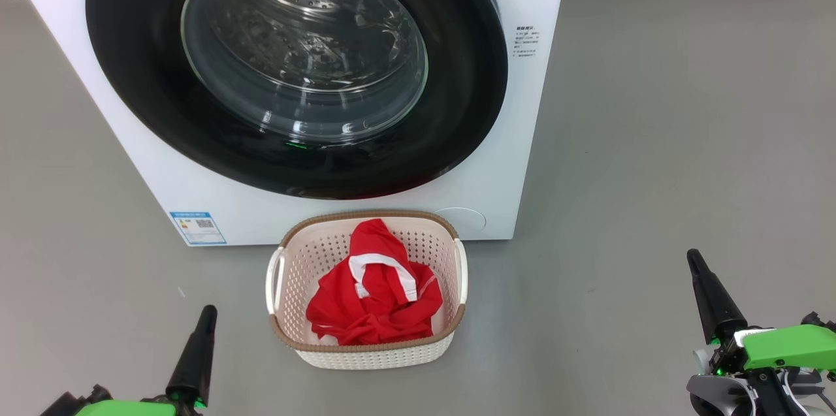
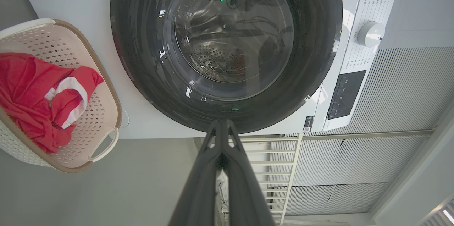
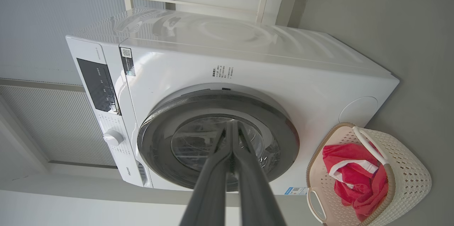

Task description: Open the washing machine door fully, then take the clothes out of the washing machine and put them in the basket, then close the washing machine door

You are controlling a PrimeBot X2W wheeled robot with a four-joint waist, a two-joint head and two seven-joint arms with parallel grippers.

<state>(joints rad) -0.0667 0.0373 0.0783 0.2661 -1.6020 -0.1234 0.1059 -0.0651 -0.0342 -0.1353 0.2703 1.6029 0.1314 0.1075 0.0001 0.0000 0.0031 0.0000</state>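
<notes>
The white washing machine (image 1: 535, 109) stands ahead with its round black washing machine door (image 1: 130, 63) flush against the front, the steel drum visible through the glass. Just before it on the floor sits the cream basket (image 1: 366, 354) holding the red clothes (image 1: 375, 298) with white trim. My left gripper (image 1: 208, 311) is at the lower left, shut and holding nothing, well left of the basket. My right gripper (image 1: 692, 256) is at the lower right, shut and holding nothing. The door (image 2: 142, 59), basket (image 2: 106, 87) and clothes (image 2: 25, 87) appear in the left wrist view, and door (image 3: 283, 137) and clothes (image 3: 358, 180) in the right wrist view.
Grey floor (image 1: 686, 142) spreads to the right and left of the machine. The control panel (image 2: 345, 94) and dial (image 2: 370, 33) sit on the machine's top front. A white slatted wall and a white frame (image 2: 283, 169) lie beyond the machine.
</notes>
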